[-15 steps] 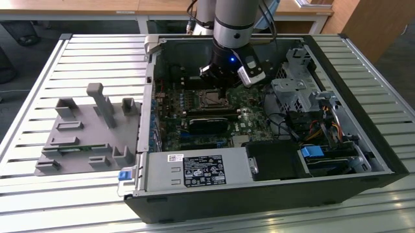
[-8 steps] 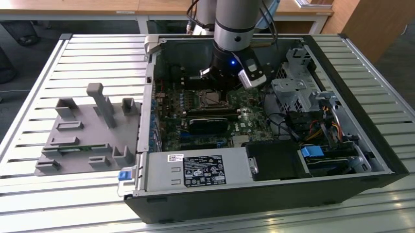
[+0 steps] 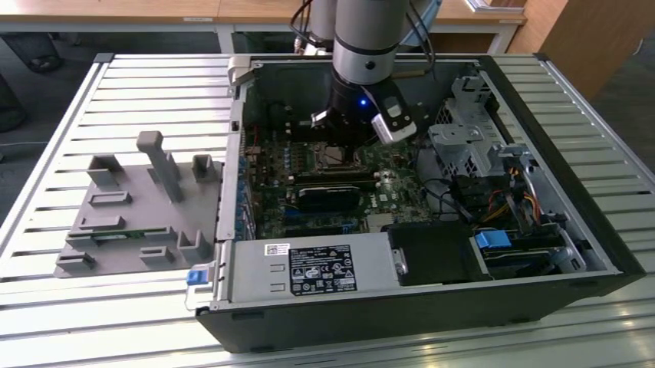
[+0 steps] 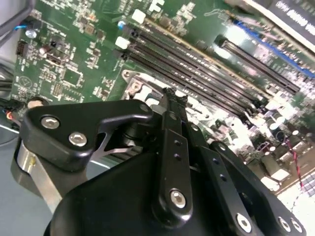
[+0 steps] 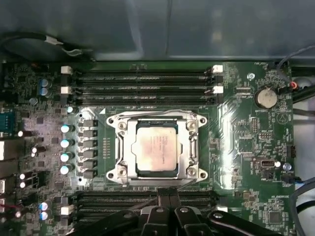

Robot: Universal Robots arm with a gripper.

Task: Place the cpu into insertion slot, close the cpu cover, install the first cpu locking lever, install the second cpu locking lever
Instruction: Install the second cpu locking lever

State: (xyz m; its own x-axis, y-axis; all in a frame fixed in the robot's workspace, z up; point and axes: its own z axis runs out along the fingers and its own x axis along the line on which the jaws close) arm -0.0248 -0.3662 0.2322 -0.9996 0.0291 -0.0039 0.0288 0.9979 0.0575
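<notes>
The cpu (image 5: 156, 146) is seated in the insertion slot (image 5: 129, 169) just ahead of the fingertips, with the cpu cover (image 5: 189, 147) lying flat around it. The gripper (image 5: 169, 200) fingers are pressed together, holding nothing. The cover is likely thin, stiff, light and slippery; contact its metal frame edge, never the chip.
</notes>
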